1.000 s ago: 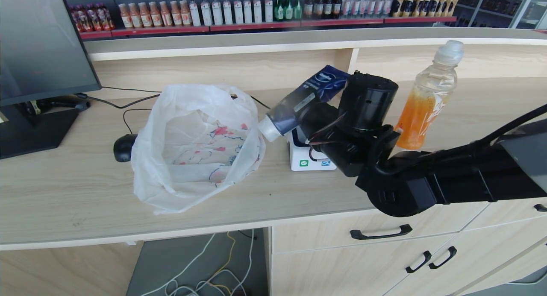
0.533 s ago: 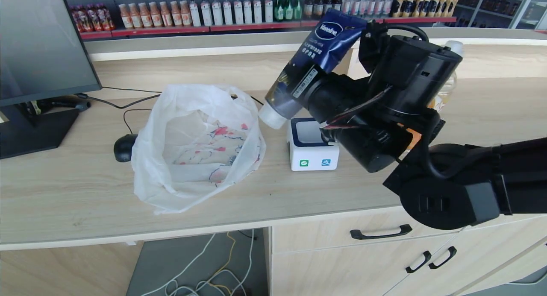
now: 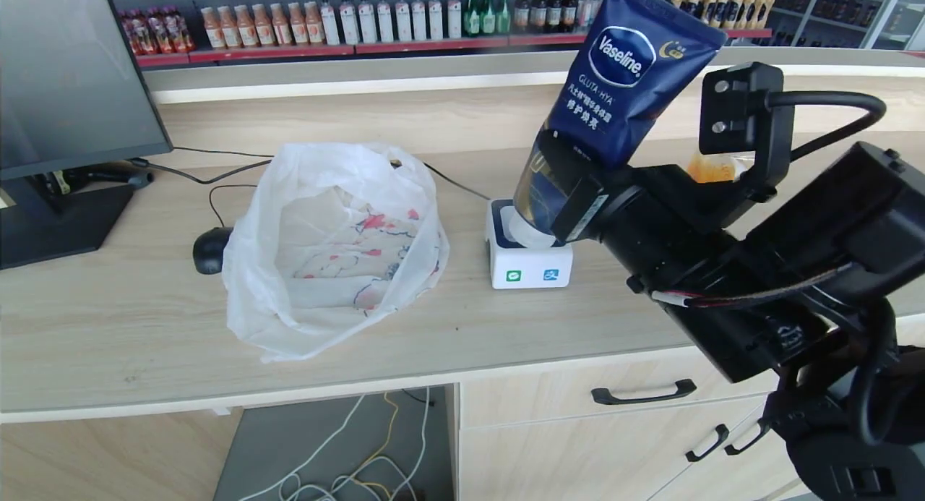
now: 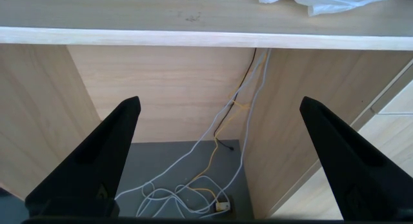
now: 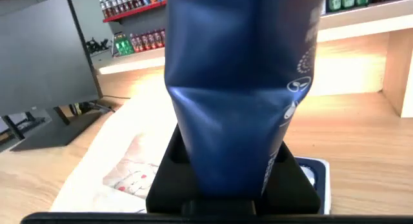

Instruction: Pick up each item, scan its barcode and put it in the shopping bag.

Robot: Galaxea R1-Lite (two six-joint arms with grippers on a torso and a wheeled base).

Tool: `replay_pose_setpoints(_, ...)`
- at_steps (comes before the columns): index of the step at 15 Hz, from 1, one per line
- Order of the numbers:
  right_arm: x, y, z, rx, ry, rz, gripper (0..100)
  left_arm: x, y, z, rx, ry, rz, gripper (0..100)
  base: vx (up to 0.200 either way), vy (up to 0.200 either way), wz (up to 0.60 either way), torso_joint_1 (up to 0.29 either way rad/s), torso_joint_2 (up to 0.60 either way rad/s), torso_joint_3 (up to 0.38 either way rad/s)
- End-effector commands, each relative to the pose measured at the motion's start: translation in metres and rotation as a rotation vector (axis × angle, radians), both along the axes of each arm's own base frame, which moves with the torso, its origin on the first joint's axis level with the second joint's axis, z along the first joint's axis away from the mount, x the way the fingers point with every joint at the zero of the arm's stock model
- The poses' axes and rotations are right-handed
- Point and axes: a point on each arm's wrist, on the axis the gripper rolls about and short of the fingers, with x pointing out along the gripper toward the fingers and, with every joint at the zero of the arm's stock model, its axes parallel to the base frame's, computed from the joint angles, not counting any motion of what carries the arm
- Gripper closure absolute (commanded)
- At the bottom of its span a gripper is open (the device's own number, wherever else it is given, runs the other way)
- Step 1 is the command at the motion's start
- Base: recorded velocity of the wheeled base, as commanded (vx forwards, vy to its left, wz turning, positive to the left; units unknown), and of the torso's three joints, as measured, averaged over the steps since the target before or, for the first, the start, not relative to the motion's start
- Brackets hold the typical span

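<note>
My right gripper (image 3: 567,197) is shut on a dark blue lotion tube (image 3: 625,67), gripping its lower part. The tube stands nearly upright, and its white cap points down just above the white scanner box (image 3: 531,270). In the right wrist view the blue tube (image 5: 239,88) rises from the gripper (image 5: 235,185), with the scanner (image 5: 317,173) behind it. The white plastic shopping bag (image 3: 332,241) lies open on the counter left of the scanner. My left gripper (image 4: 219,159) hangs open in front of the counter's front edge, holding nothing.
An orange drink bottle (image 3: 712,168) stands behind my right arm, mostly hidden. A black mouse (image 3: 209,249) and a monitor (image 3: 65,89) sit left of the bag. Drawers with black handles (image 3: 643,396) are under the counter. Loose cables (image 4: 213,185) lie on the floor.
My right arm has lifted the tube and swung it from a slant beside the bag to nearly upright, its cap now over the scanner. The arm now hides most of the orange bottle.
</note>
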Motion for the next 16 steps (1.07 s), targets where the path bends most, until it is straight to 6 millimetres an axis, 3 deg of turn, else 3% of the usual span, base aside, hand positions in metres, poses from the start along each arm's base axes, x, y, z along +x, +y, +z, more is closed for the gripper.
replay_pose_setpoints(1,0.005,0.002,-0.015,-0.046,-0.018,-0.008,100,0.000,0.000,0.000,0.000,0.001,0.000,0,0.000,0.000,0.00,0.000,0.00,0.000)
replay_pose_setpoints(4,0.029,0.000,-0.034,-0.086,-0.071,-0.079,100,0.000,0.000,0.000,0.000,0.001,0.000,0,0.000,0.000,0.00,0.000,0.00,0.000)
replay_pose_setpoints(6,0.045,0.005,-0.036,-0.112,-0.103,-0.084,100,0.000,0.000,0.000,-0.002,0.000,0.000,0,0.000,0.000,0.00,0.000,0.00,0.000)
replay_pose_setpoints(11,0.054,0.013,-0.047,-0.087,-0.086,-0.071,100,0.000,0.000,0.000,-0.002,0.001,0.000,0,0.000,0.000,0.00,0.000,0.00,0.000)
replay_pose_setpoints(16,0.055,0.012,-0.039,-0.059,-0.109,-0.075,100,0.000,0.000,0.000,-0.003,0.001,0.000,0,0.000,0.200,0.00,0.000,0.00,0.001)
